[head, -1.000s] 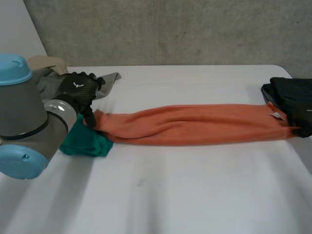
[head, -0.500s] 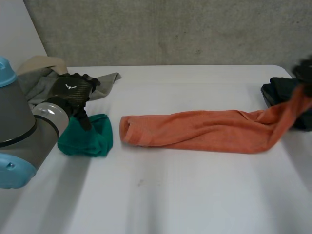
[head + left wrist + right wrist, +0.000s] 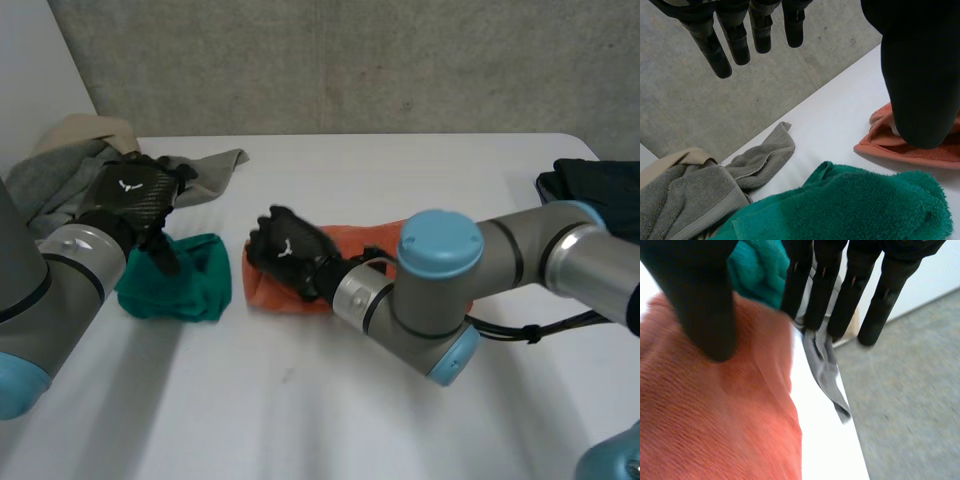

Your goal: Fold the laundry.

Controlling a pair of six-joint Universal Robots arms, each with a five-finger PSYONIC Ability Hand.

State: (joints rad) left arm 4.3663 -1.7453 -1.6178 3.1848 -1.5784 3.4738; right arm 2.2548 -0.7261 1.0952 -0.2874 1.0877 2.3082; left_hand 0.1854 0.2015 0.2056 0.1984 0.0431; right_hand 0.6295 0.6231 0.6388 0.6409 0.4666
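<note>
An orange towel (image 3: 268, 291) lies doubled over in the middle of the white table (image 3: 330, 420), mostly covered by my right arm. My right hand (image 3: 290, 250) rests over the towel's left end, and in the right wrist view its fingers (image 3: 850, 285) are straight and spread above the orange towel (image 3: 715, 415), pinching nothing. My left hand (image 3: 135, 198) hovers over a crumpled green towel (image 3: 180, 290). In the left wrist view its fingers (image 3: 735, 35) hang straight and open above the green towel (image 3: 840, 210), with the orange towel (image 3: 910, 152) beside the thumb.
A pile of grey towels (image 3: 70, 170) with a beige one lies at the back left, one grey corner (image 3: 760, 157) trailing to the right along the table's back. A dark garment (image 3: 590, 190) sits at the table's right edge. The front of the table is bare.
My right hand has carried the orange towel's right end across to its left end, doubling it, and its fingers have opened. My left hand has drawn back over the green towel.
</note>
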